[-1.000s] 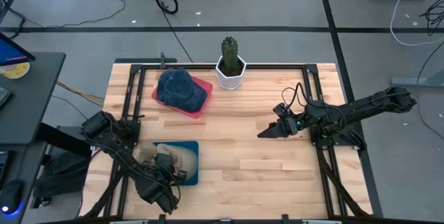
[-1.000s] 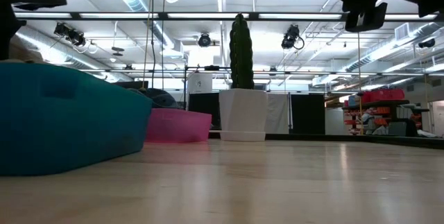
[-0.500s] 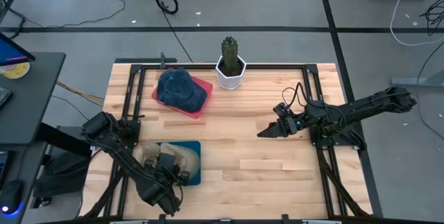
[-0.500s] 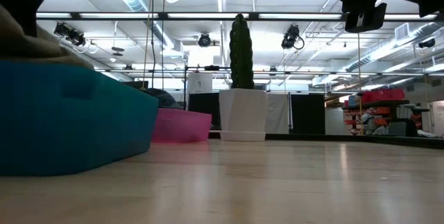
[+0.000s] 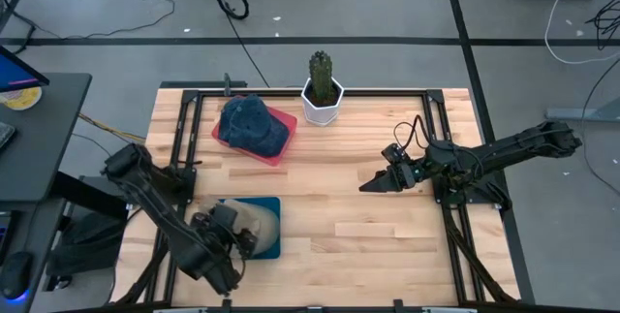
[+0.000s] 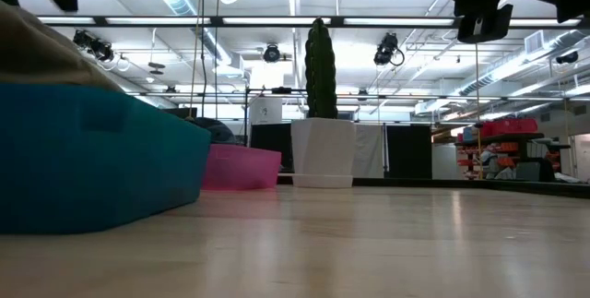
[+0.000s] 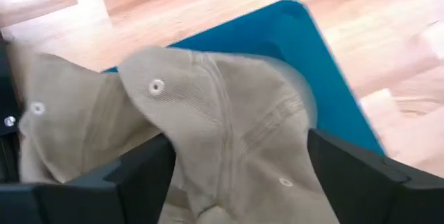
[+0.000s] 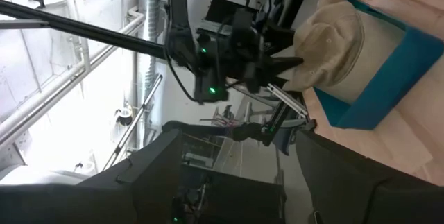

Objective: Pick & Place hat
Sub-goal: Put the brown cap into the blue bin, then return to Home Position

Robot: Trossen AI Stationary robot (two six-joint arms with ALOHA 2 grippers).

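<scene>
A tan hat (image 5: 254, 224) lies in the blue tray (image 5: 271, 243) at the table's near left, its crown rising above the tray's rim (image 6: 37, 49). My left gripper (image 5: 231, 234) hangs open just above it, slanting down; in the left wrist view its fingers stand on either side of the hat (image 7: 229, 134) without touching it. A navy hat (image 5: 252, 124) rests on the pink tray (image 5: 287, 129) at the far left. My right gripper (image 5: 368, 185) waits open, pointing level, above the table's right half.
A cactus in a white pot (image 5: 322, 95) stands at the far edge's middle, also plain in the low view (image 6: 320, 132). Black frame rails (image 5: 184, 129) run along the table's left and right sides. Bare wood (image 5: 349, 226) lies between the trays and the right arm.
My left gripper has opened, let go of the tan hat and risen above the blue tray. The hat stays in the tray, and its crown now stands higher above the rim.
</scene>
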